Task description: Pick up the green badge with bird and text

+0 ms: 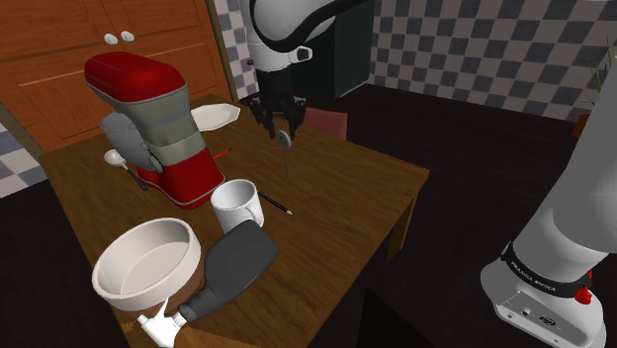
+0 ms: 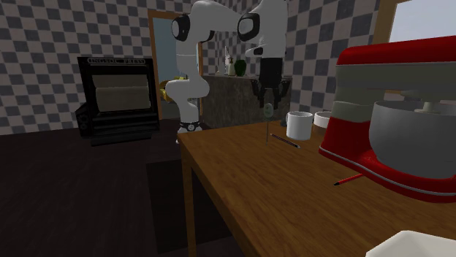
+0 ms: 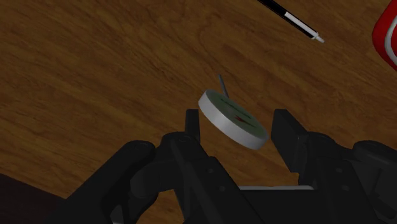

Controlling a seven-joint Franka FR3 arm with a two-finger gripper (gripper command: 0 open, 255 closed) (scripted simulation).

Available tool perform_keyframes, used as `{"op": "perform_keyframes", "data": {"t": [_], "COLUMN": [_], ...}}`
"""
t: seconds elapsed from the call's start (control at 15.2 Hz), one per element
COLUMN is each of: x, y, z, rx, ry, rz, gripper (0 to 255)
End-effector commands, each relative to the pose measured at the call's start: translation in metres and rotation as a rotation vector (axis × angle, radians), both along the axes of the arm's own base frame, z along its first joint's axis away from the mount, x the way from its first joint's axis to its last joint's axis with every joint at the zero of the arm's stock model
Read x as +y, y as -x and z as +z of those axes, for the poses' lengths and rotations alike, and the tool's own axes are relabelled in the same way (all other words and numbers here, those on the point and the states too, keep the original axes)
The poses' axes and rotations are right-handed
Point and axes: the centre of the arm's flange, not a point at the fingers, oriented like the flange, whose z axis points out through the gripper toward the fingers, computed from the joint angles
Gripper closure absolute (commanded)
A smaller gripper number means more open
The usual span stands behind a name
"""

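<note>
The badge (image 3: 232, 119) is a round disc with a grey rim and a dark green face, and a thin pin sticks out of it. It sits tilted between the two black fingers of my gripper (image 3: 236, 127), which is shut on it. In the shoulder view the gripper (image 1: 282, 127) holds the badge (image 1: 286, 137) a little above the wooden table (image 1: 346, 188), near its far side. In the second exterior view the badge (image 2: 269, 110) hangs under the gripper (image 2: 269, 101), clear of the tabletop (image 2: 241, 175).
A red stand mixer (image 1: 158, 124) stands at the shoulder view's left, with a white plate (image 1: 216, 115) behind it. A white mug (image 1: 235, 206), a black pencil (image 1: 275, 205), a white bowl (image 1: 148, 259) and a lying dark spray bottle (image 1: 229, 267) fill the near part.
</note>
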Motion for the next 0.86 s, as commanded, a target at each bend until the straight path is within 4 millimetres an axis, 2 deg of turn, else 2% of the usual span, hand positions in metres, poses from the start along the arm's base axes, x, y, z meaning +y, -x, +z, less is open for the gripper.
{"op": "perform_keyframes", "data": {"t": [0.0,0.66,0.79], "x": [-0.001,-0.001,-0.001], "y": [0.001,0.001,0.001], "z": [0.010,0.063,0.064], "rx": [0.001,0.001,0.001], "ry": [0.000,0.000,0.000], "rz": [0.000,0.000,0.000], "gripper": [255,255,255]}}
